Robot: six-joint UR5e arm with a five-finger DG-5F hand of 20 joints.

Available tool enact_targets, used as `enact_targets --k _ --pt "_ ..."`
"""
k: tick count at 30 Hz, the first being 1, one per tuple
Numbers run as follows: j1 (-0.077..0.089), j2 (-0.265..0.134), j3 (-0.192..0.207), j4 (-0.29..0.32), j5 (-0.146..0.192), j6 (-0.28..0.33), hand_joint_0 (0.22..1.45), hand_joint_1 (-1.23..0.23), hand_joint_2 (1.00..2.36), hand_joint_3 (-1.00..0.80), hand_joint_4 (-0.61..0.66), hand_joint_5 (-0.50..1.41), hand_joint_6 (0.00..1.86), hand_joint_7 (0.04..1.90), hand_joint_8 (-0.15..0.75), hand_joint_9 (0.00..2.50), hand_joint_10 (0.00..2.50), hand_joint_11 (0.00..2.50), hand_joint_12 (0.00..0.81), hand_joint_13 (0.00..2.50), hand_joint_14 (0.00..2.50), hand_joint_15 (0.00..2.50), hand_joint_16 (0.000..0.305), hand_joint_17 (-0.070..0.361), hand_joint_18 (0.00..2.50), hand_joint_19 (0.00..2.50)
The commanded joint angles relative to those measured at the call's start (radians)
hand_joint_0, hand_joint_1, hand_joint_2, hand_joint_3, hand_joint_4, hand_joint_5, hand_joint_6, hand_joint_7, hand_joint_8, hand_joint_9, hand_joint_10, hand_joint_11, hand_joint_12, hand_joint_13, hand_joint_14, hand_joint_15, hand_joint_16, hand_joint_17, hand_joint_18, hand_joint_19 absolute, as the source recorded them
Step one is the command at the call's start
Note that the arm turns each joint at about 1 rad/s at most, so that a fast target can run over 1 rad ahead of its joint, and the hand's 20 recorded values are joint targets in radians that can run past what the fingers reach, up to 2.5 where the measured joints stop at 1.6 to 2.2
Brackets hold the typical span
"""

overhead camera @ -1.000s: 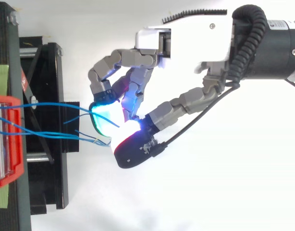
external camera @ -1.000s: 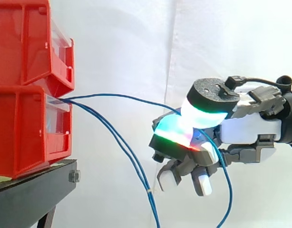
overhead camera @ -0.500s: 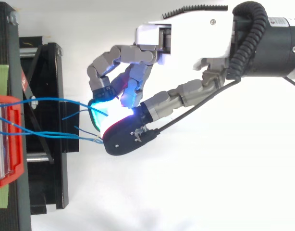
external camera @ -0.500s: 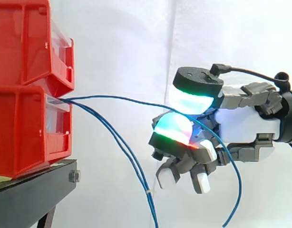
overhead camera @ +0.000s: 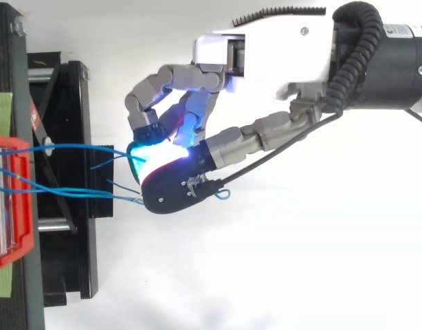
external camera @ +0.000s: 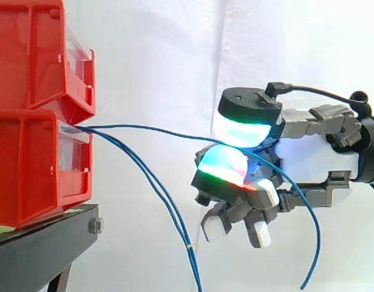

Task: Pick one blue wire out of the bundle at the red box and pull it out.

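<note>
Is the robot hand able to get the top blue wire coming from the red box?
Probably yes: the hand already seems to pinch that blue wire between its glowing pads, out in open air beside the red box.

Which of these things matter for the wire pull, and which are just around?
Job: hand, pinching one blue wire; other blue wires; lower red bin.
Just there: upper red bin; black stand; white curtain.
</note>
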Motion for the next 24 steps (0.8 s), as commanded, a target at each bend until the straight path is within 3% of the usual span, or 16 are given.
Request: enact_targets --k 1,17,21,24 --pt "0.001 -0.001 0.000 0.000 0.000 0.000 0.59 -0.66 1.02 -0.13 0.25 -0.10 0.82 1.39 0.393 1.12 0.02 0.69 0.475 0.78 0.01 0.39 0.070 0.156 0.94 0.67" --pt "0.003 0.001 0.000 -0.003 0.003 -0.002 0.61 -0.72 1.02 -0.09 0.22 -0.10 0.85 1.40 0.376 1.14 0.02 0.73 0.467 0.75 0.01 0.39 0.068 0.153 0.91 0.65" --pt "0.003 0.010 0.000 -0.018 0.005 -0.011 0.61 -0.73 1.02 -0.07 0.20 -0.09 0.85 1.40 0.377 1.13 0.02 0.74 0.464 0.73 0.01 0.39 0.067 0.150 0.87 0.65" --pt "0.003 0.038 0.000 -0.069 0.005 -0.037 0.62 -0.75 1.02 -0.05 0.19 -0.09 0.85 1.41 0.373 1.11 0.02 0.73 0.461 0.71 0.01 0.39 0.066 0.149 0.86 0.65"
